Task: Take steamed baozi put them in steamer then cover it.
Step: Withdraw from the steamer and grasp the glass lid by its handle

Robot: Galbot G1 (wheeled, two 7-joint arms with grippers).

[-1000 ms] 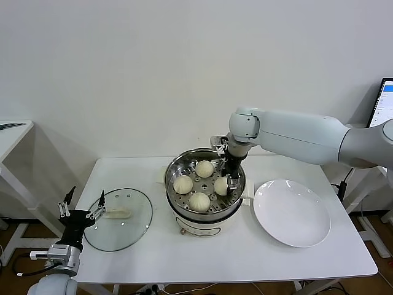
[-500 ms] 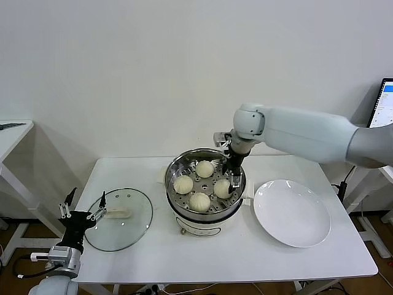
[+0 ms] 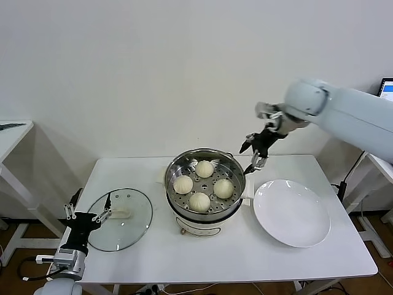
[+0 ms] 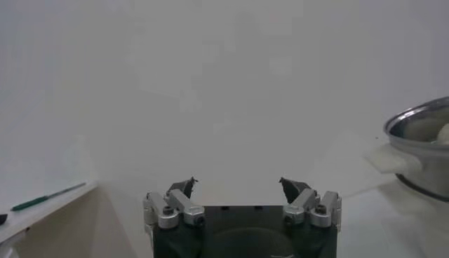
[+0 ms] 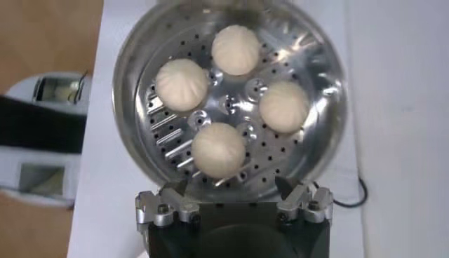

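With all four baozi (image 3: 199,184) in the steamer (image 3: 206,216), my empty right gripper (image 3: 253,153) spreads wide above its rim. Left of the steamer, my wide-open left gripper (image 3: 86,216) sits by the glass lid (image 3: 120,219): rigid, slick, breakable, best lifted by its white handle (image 3: 120,213).

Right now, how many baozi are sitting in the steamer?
4, all on the perforated tray of the steamer: a far baozi, a left baozi, a right baozi and a near baozi. None on the white plate; none appear hidden.

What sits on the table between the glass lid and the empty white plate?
The steamer with four baozi on its tray, seen in the head view.
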